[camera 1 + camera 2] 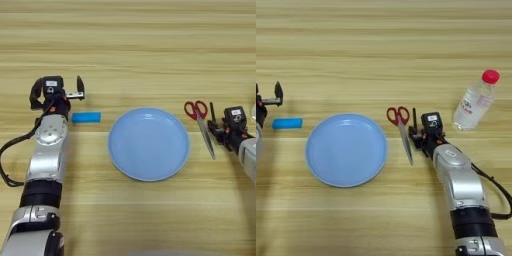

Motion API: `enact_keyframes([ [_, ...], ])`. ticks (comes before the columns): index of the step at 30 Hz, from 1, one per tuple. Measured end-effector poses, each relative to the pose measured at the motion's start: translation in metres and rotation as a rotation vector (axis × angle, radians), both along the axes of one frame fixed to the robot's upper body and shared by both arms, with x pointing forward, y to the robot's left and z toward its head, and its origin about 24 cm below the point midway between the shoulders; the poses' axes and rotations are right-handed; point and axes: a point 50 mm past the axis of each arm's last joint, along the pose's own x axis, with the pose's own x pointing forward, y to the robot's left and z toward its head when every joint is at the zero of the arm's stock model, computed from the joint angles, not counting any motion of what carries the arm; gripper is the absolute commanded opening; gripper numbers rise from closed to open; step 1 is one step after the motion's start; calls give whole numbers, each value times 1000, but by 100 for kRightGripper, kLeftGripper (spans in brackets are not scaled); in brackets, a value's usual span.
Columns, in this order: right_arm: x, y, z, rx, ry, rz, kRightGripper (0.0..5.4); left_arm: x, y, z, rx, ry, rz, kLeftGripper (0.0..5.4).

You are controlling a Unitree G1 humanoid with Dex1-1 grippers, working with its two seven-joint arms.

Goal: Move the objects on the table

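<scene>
The left pincer (59, 90) is cut off at the edge of the right eye view; the left eye view shows it whole, its two black fingers spread wide apart and holding nothing, just beyond the blue block (86, 117), which lies flat on the table (140, 45) beside the arm's wrist. Whether the right pincer (415, 131) is open or closed cannot be told: its fingers merge into one dark shape. It sits just right of the red-handled scissors (401, 129), with a thin black stick (414, 119) rising at its tip; stick and finger are hard to separate. The scissors lie blades toward the robot, right of the light-blue plate (346, 149). A clear bottle (476, 100) with a red cap lies tilted farther right, almost wholly cut off in the left eye view.
</scene>
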Motion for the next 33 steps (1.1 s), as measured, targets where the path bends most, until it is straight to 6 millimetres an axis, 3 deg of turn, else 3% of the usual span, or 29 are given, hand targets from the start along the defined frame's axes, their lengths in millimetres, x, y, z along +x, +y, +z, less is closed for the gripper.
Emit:
enact_keyframes([
  [16, 1, 5, -2, 36, 9, 7, 33, 0, -1, 2, -2, -9, -1, 540],
  [33, 1, 6, -2, 28, 2, -7, 31, 0, -1, 2, -2, -9, -1, 540],
])
